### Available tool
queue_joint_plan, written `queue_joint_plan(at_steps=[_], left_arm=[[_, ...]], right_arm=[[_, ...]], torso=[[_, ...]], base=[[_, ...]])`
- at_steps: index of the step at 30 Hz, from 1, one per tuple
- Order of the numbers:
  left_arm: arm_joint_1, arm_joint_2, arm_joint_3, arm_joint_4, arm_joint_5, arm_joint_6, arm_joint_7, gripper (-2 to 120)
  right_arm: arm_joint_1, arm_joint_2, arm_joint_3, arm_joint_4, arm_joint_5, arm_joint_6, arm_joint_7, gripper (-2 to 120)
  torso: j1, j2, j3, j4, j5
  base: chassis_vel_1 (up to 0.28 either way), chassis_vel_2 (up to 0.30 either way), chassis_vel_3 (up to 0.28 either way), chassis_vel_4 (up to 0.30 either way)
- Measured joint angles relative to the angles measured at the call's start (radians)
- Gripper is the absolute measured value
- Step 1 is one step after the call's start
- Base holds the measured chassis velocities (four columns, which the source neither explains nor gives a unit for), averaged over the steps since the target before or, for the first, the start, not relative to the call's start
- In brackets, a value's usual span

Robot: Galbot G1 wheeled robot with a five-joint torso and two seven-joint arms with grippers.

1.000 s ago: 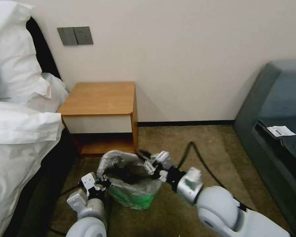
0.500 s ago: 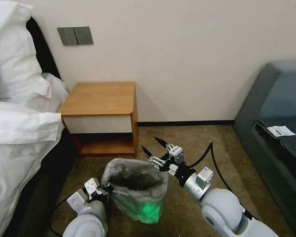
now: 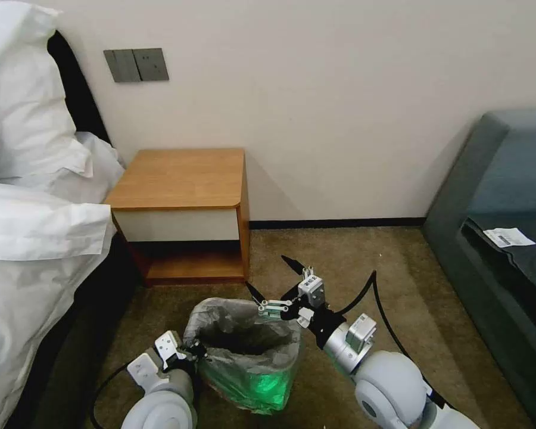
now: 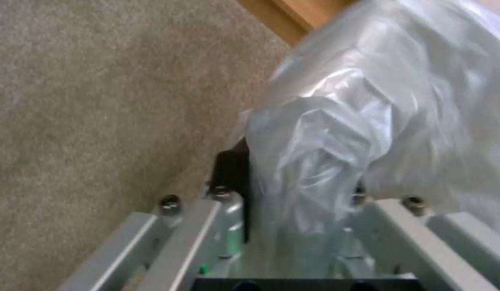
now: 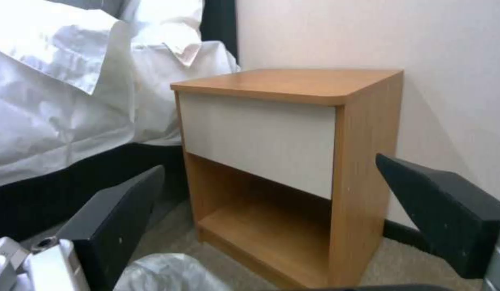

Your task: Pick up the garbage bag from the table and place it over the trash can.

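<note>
Head view: the garbage bag (image 3: 244,339) lines the trash can (image 3: 253,390) on the carpet (image 3: 363,250), in front of the table (image 3: 181,179); its grey plastic is folded over the rim; the left gripper (image 3: 192,351) sits at the bin's left edge, pinched on a fold of bag (image 4: 314,161); the right gripper (image 3: 274,280) hovers just above the far right rim, fingers spread wide, holding nothing.

Head view: from above, I look forward and down at the table (image 3: 181,179) and the carpet (image 3: 363,262)
Left wrist: pressed close against the garbage bag (image 4: 358,121); carpet beside
Right wrist: low, facing the table front, near
Shared: table; bag
</note>
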Motion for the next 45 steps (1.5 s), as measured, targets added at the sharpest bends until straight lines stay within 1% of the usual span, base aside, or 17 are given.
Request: queue_joint_plan(at_steps=[5, 13, 18, 21, 23, 25, 26, 28, 29, 30, 31, 32, 33, 34, 36, 39, 45], left_arm=[[-0.001, 0.001, 0.000, 0.000, 0.002, -0.001, 0.002, 36], [0.005, -0.002, 0.005, 0.003, 0.045, -0.020, 0.015, 73], [0.007, 0.009, 0.002, 0.002, 0.079, -0.028, 0.035, 84], [0.011, 0.036, -0.005, -0.002, 0.160, -0.059, 0.103, 99], [0.012, 0.040, -0.006, -0.004, 0.170, -0.064, 0.115, 99], [0.014, 0.067, -0.009, -0.020, 0.234, -0.109, 0.191, 100], [0.014, 0.067, -0.009, -0.020, 0.234, -0.109, 0.191, 100], [0.010, 0.089, -0.015, -0.013, 0.287, -0.205, 0.257, 100], [0.010, 0.089, -0.015, -0.013, 0.287, -0.205, 0.257, 100], [0.001, 0.110, -0.022, 0.026, 0.358, -0.347, 0.333, 100], [-0.006, 0.121, -0.027, 0.053, 0.407, -0.423, 0.374, 99], [-0.013, 0.129, -0.032, 0.074, 0.448, -0.476, 0.410, 99], [-0.013, 0.129, -0.032, 0.074, 0.448, -0.476, 0.410, 99], [-0.024, 0.146, -0.043, 0.104, 0.519, -0.554, 0.491, 99], [-0.029, 0.158, -0.047, 0.115, 0.542, -0.581, 0.533, 99], [-0.031, 0.181, -0.056, 0.149, 0.564, -0.645, 0.648, 99], [-0.023, 0.184, -0.058, 0.193, 0.581, -0.723, 0.706, 99]], right_arm=[[0.020, -0.017, -0.002, 0.000, 0.013, -0.002, -0.001, 100], [0.012, -0.007, -0.005, -0.014, 0.014, 0.000, 0.000, 100], [0.009, 0.003, -0.005, -0.019, 0.011, 0.004, 0.001, 100], [0.002, 0.015, -0.009, -0.027, 0.004, 0.016, 0.005, 100], [0.002, 0.016, -0.010, -0.028, 0.004, 0.018, 0.008, 100], [0.002, 0.031, -0.014, -0.041, 0.004, 0.029, 0.066, 100], [0.002, 0.031, -0.014, -0.041, 0.004, 0.029, 0.066, 100], [-0.004, 0.054, -0.016, -0.054, -0.022, 0.042, 0.163, 100], [-0.004, 0.054, -0.016, -0.054, -0.022, 0.042, 0.163, 100], [-0.018, 0.077, -0.014, -0.065, -0.066, 0.045, 0.240, 100], [-0.030, 0.091, -0.005, -0.080, -0.100, 0.062, 0.265, 100], [-0.040, 0.102, 0.004, -0.094, -0.140, 0.081, 0.281, 100], [-0.040, 0.102, 0.004, -0.094, -0.140, 0.081, 0.281, 100], [-0.063, 0.131, 0.025, -0.126, -0.237, 0.128, 0.313, 100], [-0.077, 0.154, 0.039, -0.145, -0.298, 0.156, 0.339, 100], [-0.109, 0.230, 0.083, -0.176, -0.374, 0.220, 0.362, 100], [-0.126, 0.307, 0.135, -0.200, -0.429, 0.294, 0.328, 100]], torso=[[0.000, 0.000, 0.000, 0.0000, 0.0000], [0.000, 0.000, 0.000, -0.0001, -0.0001], [0.000, 0.000, 0.000, -0.0001, -0.0001], [0.000, 0.000, 0.000, -0.0001, -0.0001], [0.000, 0.000, 0.000, -0.0001, -0.0001], [0.000, 0.000, 0.000, 0.0000, -0.0001], [0.000, 0.000, 0.000, 0.0000, -0.0001], [0.000, 0.000, 0.000, -0.0001, -0.0002], [0.000, 0.000, 0.000, -0.0001, -0.0002], [0.000, 0.000, 0.000, 0.0000, 0.0001], [0.000, 0.000, 0.000, 0.0001, -0.0003], [0.000, 0.000, 0.000, 0.0000, -0.0005], [0.000, 0.000, 0.000, 0.0000, -0.0005], [0.000, 0.000, 0.000, -0.0001, -0.0002], [0.000, 0.000, 0.000, -0.0002, -0.0002], [0.000, 0.000, 0.000, 0.0000, -0.0001], [0.000, 0.000, 0.000, 0.0001, -0.0002]], base=[[0.000, 0.000, 0.000, 0.000], [0.000, 0.000, 0.000, 0.000], [0.000, 0.000, 0.000, 0.000], [0.000, 0.000, 0.000, 0.000], [0.000, 0.000, 0.000, 0.000], [0.000, 0.000, 0.000, 0.000], [0.000, 0.000, 0.000, 0.000], [0.000, 0.000, 0.000, 0.000], [0.000, 0.000, 0.000, 0.000], [0.000, 0.000, 0.000, 0.000], [0.000, 0.000, 0.000, 0.000], [0.000, 0.000, 0.000, 0.000], [0.000, 0.000, 0.000, 0.000], [0.000, 0.000, 0.000, 0.000], [0.000, 0.000, 0.000, 0.000], [0.000, 0.000, 0.000, 0.000], [0.000, 0.000, 0.000, 0.000]])
